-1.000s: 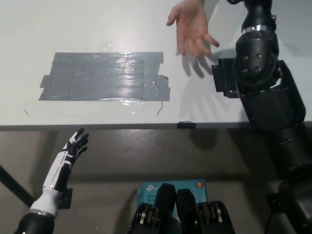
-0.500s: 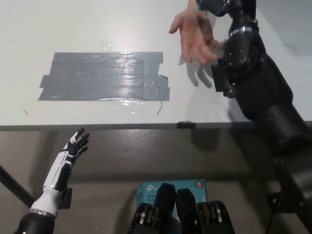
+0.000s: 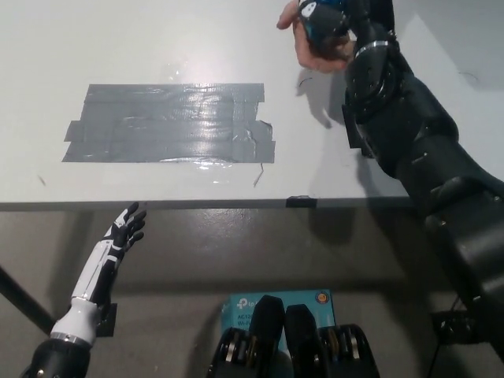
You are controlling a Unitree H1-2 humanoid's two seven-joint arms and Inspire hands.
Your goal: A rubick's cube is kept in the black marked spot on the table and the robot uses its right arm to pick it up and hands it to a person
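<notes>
Surface: a pale grey surface (image 3: 157, 35) seen steeply from above, its near edge running across the middle of the view, dark floor below it

Marked spot: the black taped patch (image 3: 169, 124) lies right of centre, nearer the near edge than the far one, mostly hidden under the right arm

What changed: a second ago the person's hand (image 3: 303, 43) lay spread and palm-up at the far edge while the right arm (image 3: 409, 134) stood further right; now the right hand (image 3: 327, 20) has swung in over that palm and the person's fingers have curled up around it

Meaning: I judge the handover is at the point of transfer, the pick-up long done

Cube: not clearly visible; a small bluish glint at the right hand may be the Rubik's cube (image 3: 309, 10), pressed between the two hands, but too little shows to be sure

Right hand: at the far edge, right of centre, bunched against the person's palm; whether it clamps anything I cannot tell

Right arm: reaches up from the lower right, forearm across the near right corner

Left hand (image 3: 126, 228): resting below the near edge at lower left, fingers spread, holding nothing
</notes>
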